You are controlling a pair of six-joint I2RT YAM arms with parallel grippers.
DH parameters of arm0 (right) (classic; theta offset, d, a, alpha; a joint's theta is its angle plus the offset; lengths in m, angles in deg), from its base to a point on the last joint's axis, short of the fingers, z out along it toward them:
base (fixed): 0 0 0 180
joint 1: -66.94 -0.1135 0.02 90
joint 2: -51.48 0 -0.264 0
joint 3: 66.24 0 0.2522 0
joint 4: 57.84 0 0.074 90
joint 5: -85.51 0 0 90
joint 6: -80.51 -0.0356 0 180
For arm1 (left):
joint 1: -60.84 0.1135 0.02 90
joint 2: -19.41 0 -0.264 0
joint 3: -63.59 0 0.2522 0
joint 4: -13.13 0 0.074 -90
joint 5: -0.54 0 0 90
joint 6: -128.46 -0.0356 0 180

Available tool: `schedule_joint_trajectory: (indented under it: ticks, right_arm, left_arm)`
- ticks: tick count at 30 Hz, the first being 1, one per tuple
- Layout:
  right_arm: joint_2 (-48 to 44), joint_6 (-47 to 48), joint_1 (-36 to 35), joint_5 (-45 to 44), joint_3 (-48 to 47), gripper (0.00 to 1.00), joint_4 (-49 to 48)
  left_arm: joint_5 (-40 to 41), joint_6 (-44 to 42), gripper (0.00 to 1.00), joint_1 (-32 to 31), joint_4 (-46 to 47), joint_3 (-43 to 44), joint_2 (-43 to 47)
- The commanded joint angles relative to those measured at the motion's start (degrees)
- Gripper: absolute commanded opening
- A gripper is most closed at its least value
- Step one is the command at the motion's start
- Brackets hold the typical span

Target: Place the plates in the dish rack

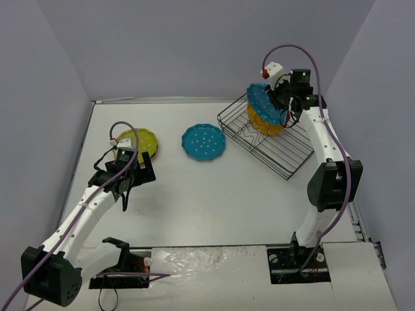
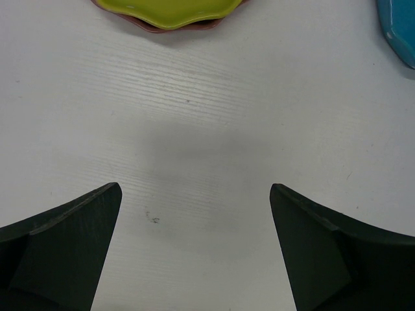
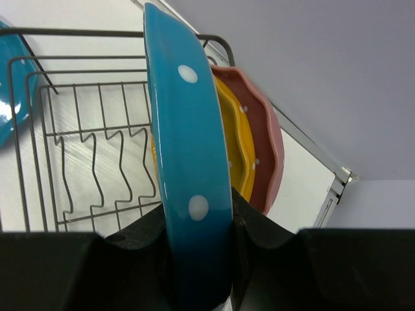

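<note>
My right gripper (image 1: 279, 105) (image 3: 198, 227) is shut on the rim of a teal blue plate (image 1: 262, 102) (image 3: 185, 129), held on edge over the far end of the dish rack (image 1: 275, 148) (image 3: 78, 162). A yellow plate (image 1: 271, 125) (image 3: 238, 152) and a pink plate (image 3: 264, 139) stand upright in the rack just behind it. A second teal plate (image 1: 203, 142) (image 2: 399, 32) lies flat on the table. At the left, a lime green plate (image 1: 141, 141) (image 2: 172, 10) rests on a reddish one (image 2: 155, 27). My left gripper (image 1: 133, 178) (image 2: 194, 214) hangs open over bare table just short of that stack.
The rack's zigzag wire divider (image 3: 97, 168) has free slots on the near side of the held plate. Grey walls close in the table at the left, back and right. A metal rail (image 3: 340, 184) runs along the table edge beside the rack.
</note>
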State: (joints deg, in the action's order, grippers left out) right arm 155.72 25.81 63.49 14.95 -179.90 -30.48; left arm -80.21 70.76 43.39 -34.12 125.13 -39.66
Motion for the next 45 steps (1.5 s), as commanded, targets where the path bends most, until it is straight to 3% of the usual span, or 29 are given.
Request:
schedule_joint_trajectory:
  ticks: [1, 25, 28, 37, 45]
  right_arm:
    - [-1.4, 4.2, 1.3, 2.1, -3.8, 0.00, -9.8]
    - [6.5, 0.1, 2.0, 5.8, 2.1, 0.03, -12.6]
    - [6.2, -0.7, 1.9, 5.8, 2.5, 0.16, -13.1]
    - [1.4, -3.2, 2.0, 2.6, 3.1, 0.69, -13.1]
    - [-8.5, -18.9, 2.0, -1.8, 4.4, 0.86, -13.1]
  left_arm:
    - [1.6, -1.5, 0.97, 0.5, 3.5, 0.3, 1.7]
    - [-2.1, 1.3, 0.97, 0.4, 3.8, -0.1, 0.0]
    - [-3.2, 2.2, 0.97, 0.4, 4.1, 0.0, -0.3]
    - [-6.2, 4.4, 0.97, 0.3, 5.7, 2.7, -4.5]
    - [-8.6, 9.7, 0.97, -0.2, 9.2, 7.3, -12.1]
